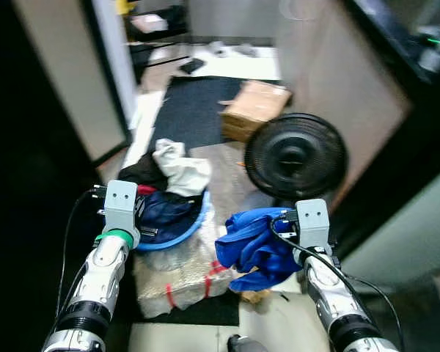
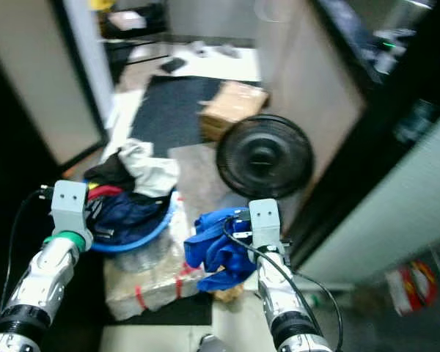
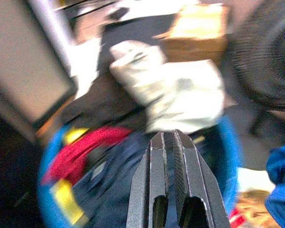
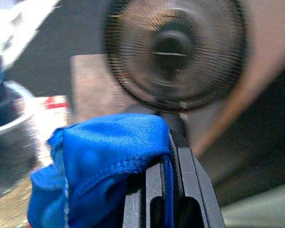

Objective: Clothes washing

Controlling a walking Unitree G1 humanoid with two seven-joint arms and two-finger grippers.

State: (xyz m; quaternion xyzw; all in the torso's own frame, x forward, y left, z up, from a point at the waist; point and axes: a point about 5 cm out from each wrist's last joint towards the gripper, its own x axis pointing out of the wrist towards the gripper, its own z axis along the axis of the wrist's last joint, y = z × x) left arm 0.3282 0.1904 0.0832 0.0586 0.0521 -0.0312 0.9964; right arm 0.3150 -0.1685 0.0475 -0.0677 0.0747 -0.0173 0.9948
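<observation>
Beside the blue basin [image 1: 194, 224] of laundry, the right gripper [image 4: 167, 156] has its fingers pinched on a blue garment [image 1: 253, 246]; the left gripper [image 3: 173, 142] hovers closed, empty. Most clothes [image 1: 172, 172] remain unloaded.

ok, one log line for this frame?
right claw: shut on blue garment | left claw: shut, empty, over blue basin | fan ahead

Black fan [image 1: 295, 156] upright – cardboard box [image 1: 254, 108] behind, dark mat [image 1: 193, 105].

Both silver arms reach forward. The left gripper [image 3: 173, 142] has its fingers pressed together, holding nothing. The right gripper [image 4: 168, 156] has its fingers closed on blue cloth [image 4: 109, 156].
</observation>
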